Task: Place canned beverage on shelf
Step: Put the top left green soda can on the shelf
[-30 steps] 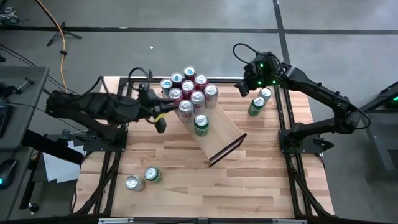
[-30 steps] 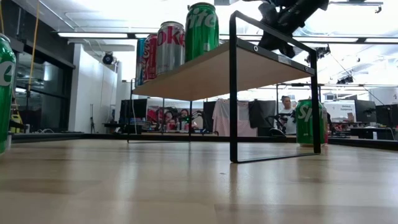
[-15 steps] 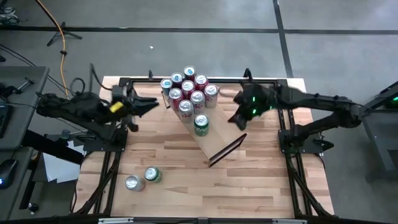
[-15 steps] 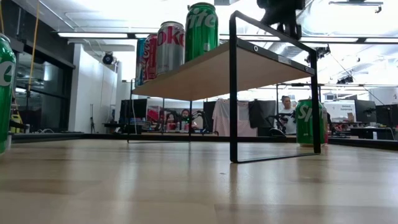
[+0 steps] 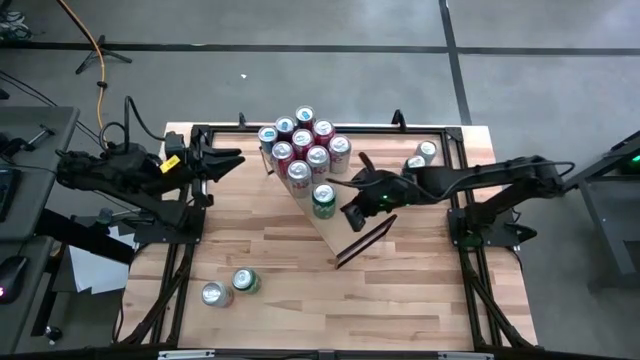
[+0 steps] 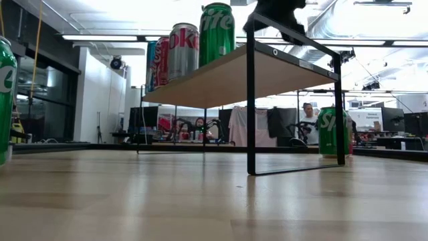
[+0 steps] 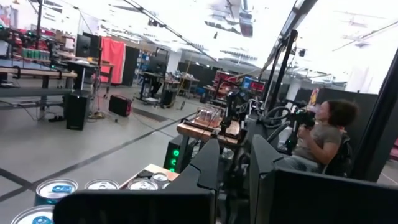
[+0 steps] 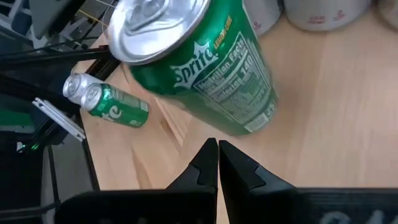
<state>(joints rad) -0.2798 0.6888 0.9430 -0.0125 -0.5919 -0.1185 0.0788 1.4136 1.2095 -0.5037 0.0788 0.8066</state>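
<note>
Left gripper [image 5: 232, 157] sits at the table's [image 5: 290, 270] 10 o'clock edge, fingers pressed together, holding nothing. Two cans [image 5: 230, 287] stand at 7 o'clock on the table. The shelf [image 5: 350, 220] runs diagonally across the centre, with a cluster of cans [image 5: 303, 143] packed at its 11 o'clock end and a green Sprite can [image 5: 323, 200] standing just beyond them. Right gripper [image 5: 340, 183] hovers over the shelf beside the Sprite can, fingers [image 8: 208, 163] pressed together, empty. Two more cans [image 5: 421, 157] stand at 2 o'clock.
</note>
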